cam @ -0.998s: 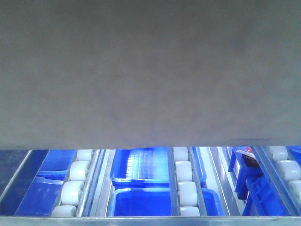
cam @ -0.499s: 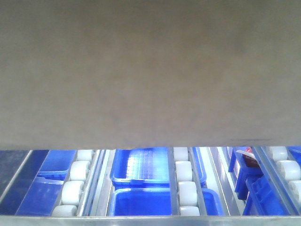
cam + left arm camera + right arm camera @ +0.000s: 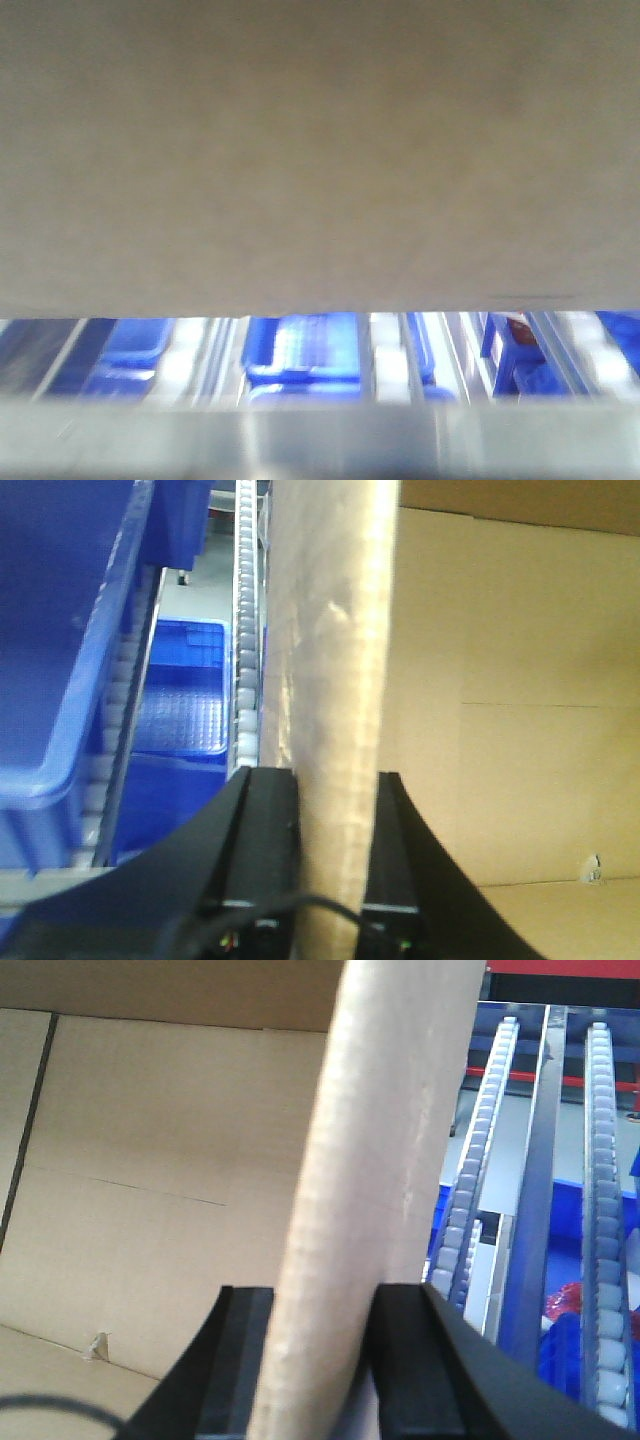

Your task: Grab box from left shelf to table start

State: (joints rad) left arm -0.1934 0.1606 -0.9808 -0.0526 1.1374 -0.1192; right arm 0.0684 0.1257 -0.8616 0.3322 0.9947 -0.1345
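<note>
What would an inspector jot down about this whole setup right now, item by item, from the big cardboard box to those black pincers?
Surface: no table seen; the left shelf shows a silver front bar and white roller rails.
Job's things: box, tan cardboard, open, fills most of the front view.
Clutter: blue bins beside and below the rails; a red item among them.
Grippers: left pincer and right pincer each clamp a panel of the box, one finger inside, one outside.
Cables: black cable by the left pincer.
Surroundings: red beam beyond the rails; the front view is blurred.
</note>
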